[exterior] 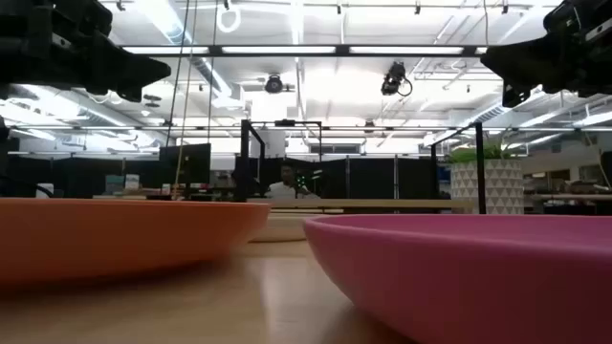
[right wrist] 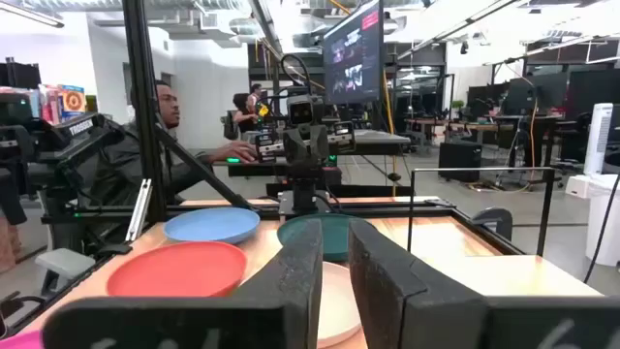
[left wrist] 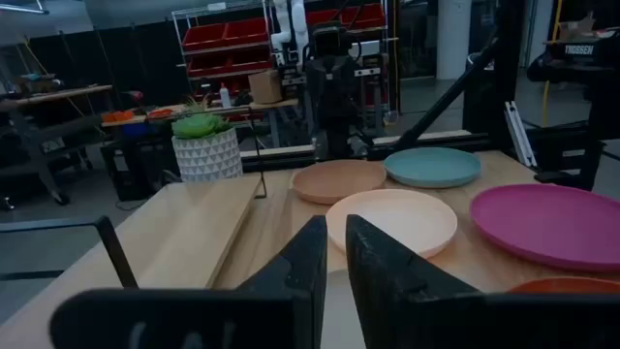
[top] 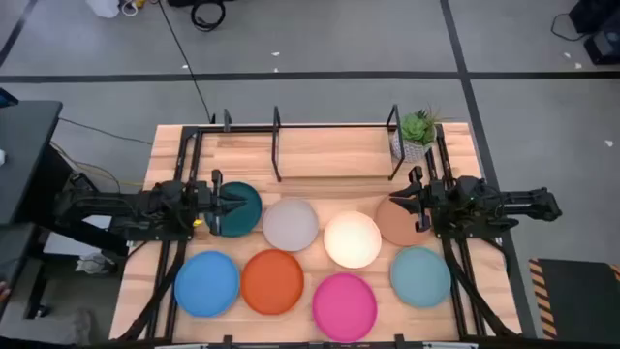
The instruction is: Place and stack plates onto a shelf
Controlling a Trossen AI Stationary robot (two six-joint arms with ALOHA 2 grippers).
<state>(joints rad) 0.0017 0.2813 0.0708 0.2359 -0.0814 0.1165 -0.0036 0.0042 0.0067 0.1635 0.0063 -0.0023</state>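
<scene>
Eight plates lie flat on the wooden table in two rows. The far row holds dark teal [top: 242, 209], pale grey [top: 291, 224], cream [top: 352, 239] and terracotta [top: 395, 223]. Blue [top: 206, 283], orange [top: 272, 281], pink [top: 345, 306] and light teal [top: 420, 275] make up the near row. The shelf [top: 310, 150], black rods over a pale wooden floor, stands along the far edge. My left gripper [top: 229, 204] [left wrist: 334, 237] hovers shut above the dark teal plate. My right gripper [top: 409, 206] [right wrist: 334, 242] hovers shut above the terracotta plate. Both touch nothing.
A small potted plant [top: 417, 133] stands at the shelf's right end. Upright black frames stand at the shelf's two ends. A person [right wrist: 165, 116] sits beyond the table's left side. In the low view the orange plate [exterior: 115, 239] and pink plate [exterior: 459, 268] fill the foreground.
</scene>
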